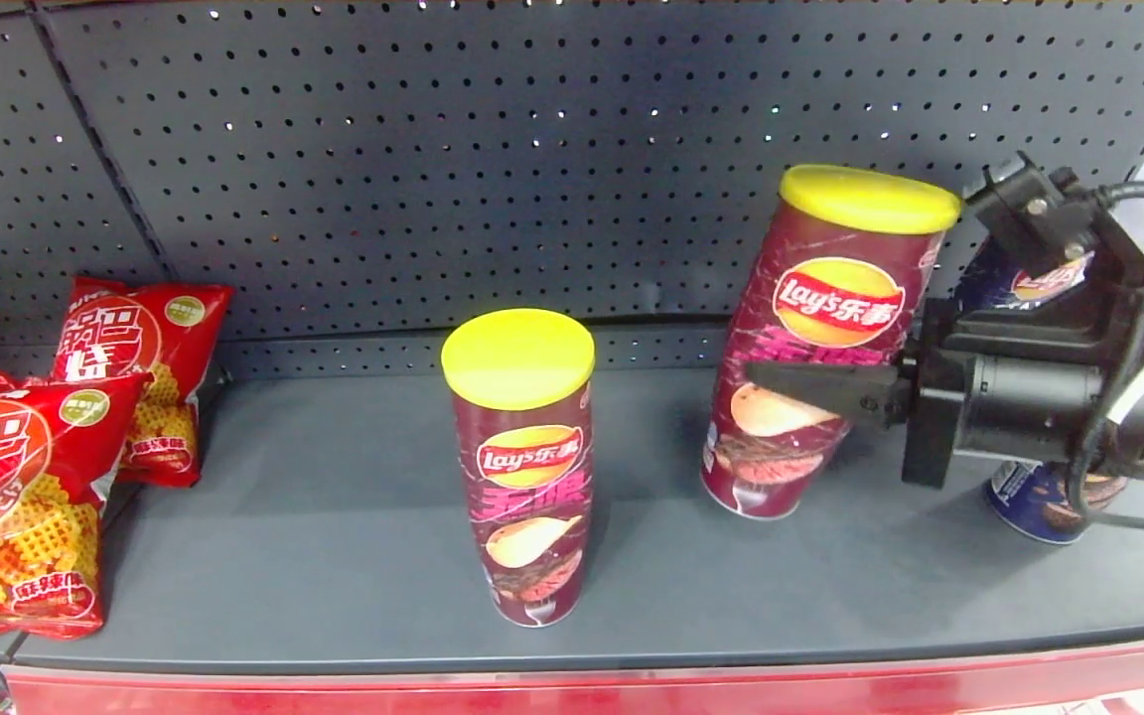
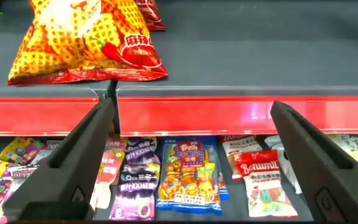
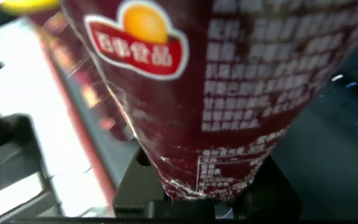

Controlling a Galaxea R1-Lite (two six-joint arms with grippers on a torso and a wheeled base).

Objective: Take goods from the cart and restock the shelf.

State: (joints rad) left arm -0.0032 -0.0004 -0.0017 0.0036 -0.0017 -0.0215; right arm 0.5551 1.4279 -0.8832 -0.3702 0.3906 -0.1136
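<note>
Maroon tilted can (image 1: 830,298) is clamped in the right gripper (image 1: 781,382), at 3 o'clock from the upright can (image 1: 527,467); left gripper (image 2: 192,107) stands wide.

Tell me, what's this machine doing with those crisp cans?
The robot is restocking a shelf. Its right gripper is clamped on a maroon yellow-lidded chip can, held tilted with its base low over the grey shelf; whether it touches is unclear. A matching can stands upright to its left, a blue can sits behind the arm, and red snack bags lie at the shelf's left end. The left gripper hangs open and empty in front of the shelf.
</note>
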